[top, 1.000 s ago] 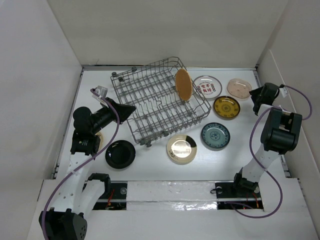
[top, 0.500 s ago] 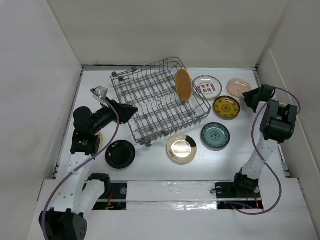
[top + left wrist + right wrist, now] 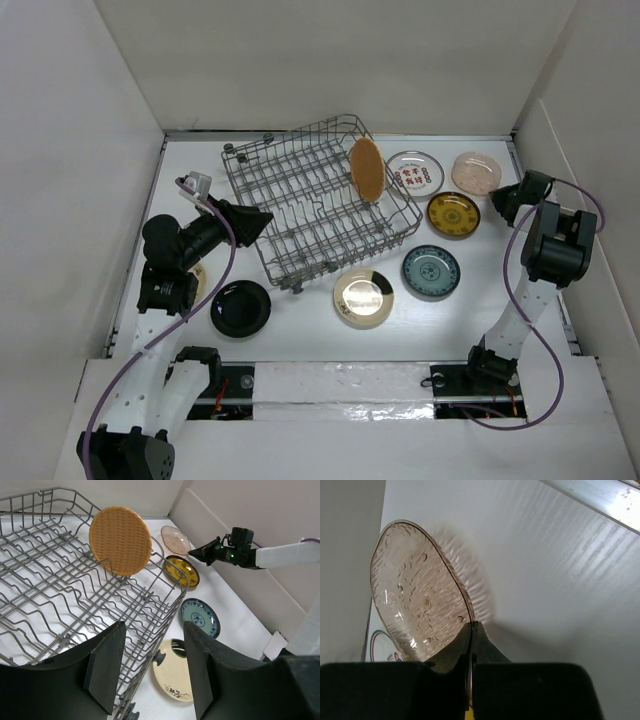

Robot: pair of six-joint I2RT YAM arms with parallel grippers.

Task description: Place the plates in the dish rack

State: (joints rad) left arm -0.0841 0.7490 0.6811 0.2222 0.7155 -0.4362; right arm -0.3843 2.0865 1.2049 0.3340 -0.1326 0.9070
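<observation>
My right pincer [image 3: 471, 630] pinches the rim of the pale pink plate [image 3: 415, 595], right of the dish rack [image 3: 300, 200]; it looks glassy, light, slippery and brittle, so a firm, gentle rim hold suits

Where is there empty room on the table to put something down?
There is bare table between the black plate and the cream plate, in front of the dish rack. More lies between the teal plate and the right arm. It is crowded right of the rack: the red-marked plate, pink plate and yellow plate sit close together.
</observation>
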